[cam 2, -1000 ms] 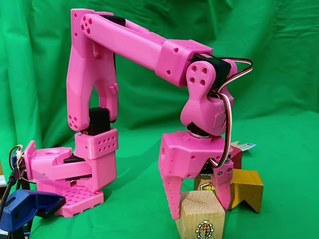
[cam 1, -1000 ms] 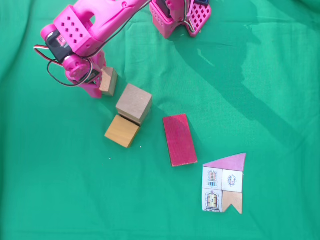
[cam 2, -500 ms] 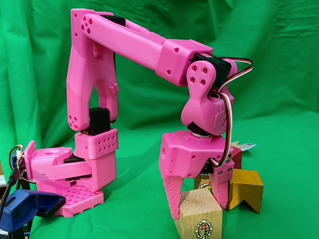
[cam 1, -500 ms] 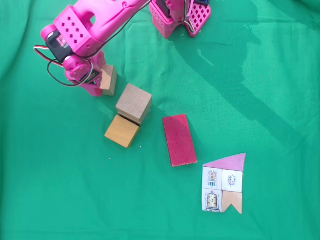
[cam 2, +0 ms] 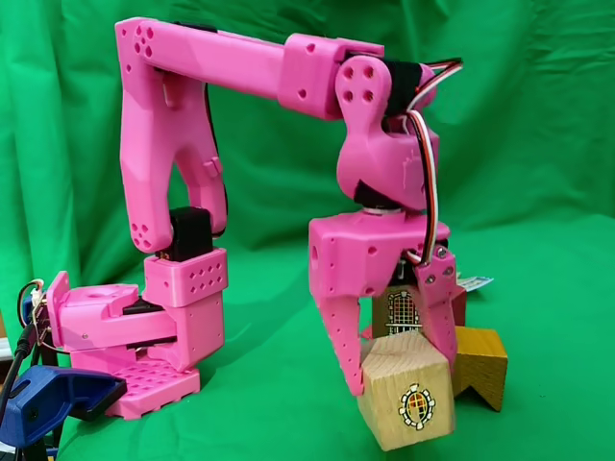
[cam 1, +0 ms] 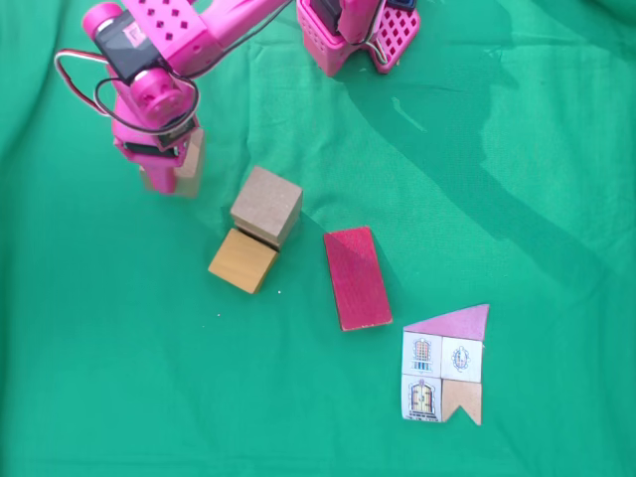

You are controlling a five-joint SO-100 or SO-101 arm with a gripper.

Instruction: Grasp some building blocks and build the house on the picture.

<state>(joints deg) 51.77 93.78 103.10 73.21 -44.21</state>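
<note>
Up off the cloth, the tool (cam 2: pixel 399 370) clamps a pale cube (cam 2: pixel 408 401).

Held pale cube (cam 1: pixel 189 164) blurred, mostly hidden beneath the hand (cam 1: pixel 159 159).

Green cloth (cam 1: pixel 517 229) covers the whole tabletop, lightly creased, w/ folds near 10 o'clock in a fixed view. Bright light from above; a long darker shadow band runs from 12 toward 4 o'clock. In a fixed view, a green cloth backdrop (cam 2: pixel 538 106) hangs behind, draped in deep vertical folds. A blue clamp (cam 2: pixel 48 403) sits at 8 o'clock.
</note>
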